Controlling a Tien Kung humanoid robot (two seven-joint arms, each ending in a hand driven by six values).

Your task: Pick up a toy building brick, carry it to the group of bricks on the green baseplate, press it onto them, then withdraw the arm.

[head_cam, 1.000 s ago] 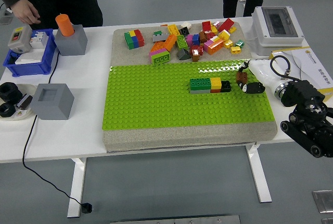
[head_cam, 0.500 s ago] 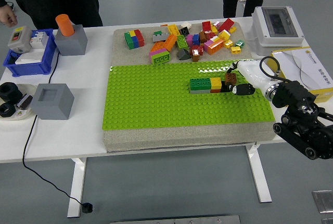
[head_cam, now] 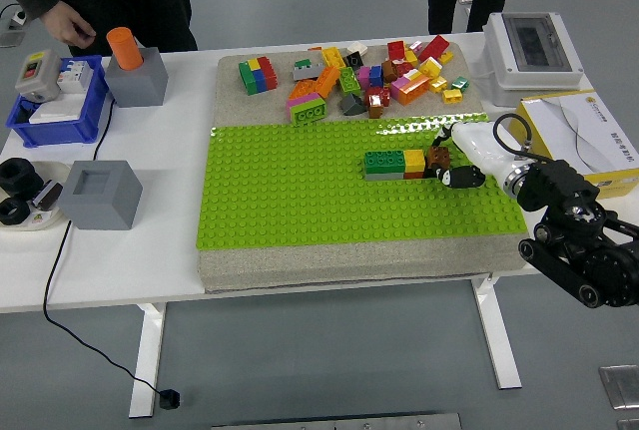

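A green baseplate (head_cam: 300,191) lies on a grey pad. On it stands a short row of bricks (head_cam: 394,163): green, yellow and a black one at the right end. My right hand (head_cam: 449,163), white with black fingertips, is shut on a brown brick (head_cam: 437,157) and holds it right at the row's right end, over the black brick. A pile of loose bricks (head_cam: 349,76) in many colours lies on the pad behind the baseplate. My left arm is out of view.
A white electrical box (head_cam: 531,48) and a yellow-white carton (head_cam: 579,136) stand at the right. At the left are two grey blocks (head_cam: 98,194), one with an orange cylinder (head_cam: 124,48), and a blue bin (head_cam: 58,116). A person's hand (head_cam: 62,23) hovers at the far left.
My right hand has moved left with the brown brick, from the baseplate's right part to the right end of the brick row. The person's hand at the far left has shifted.
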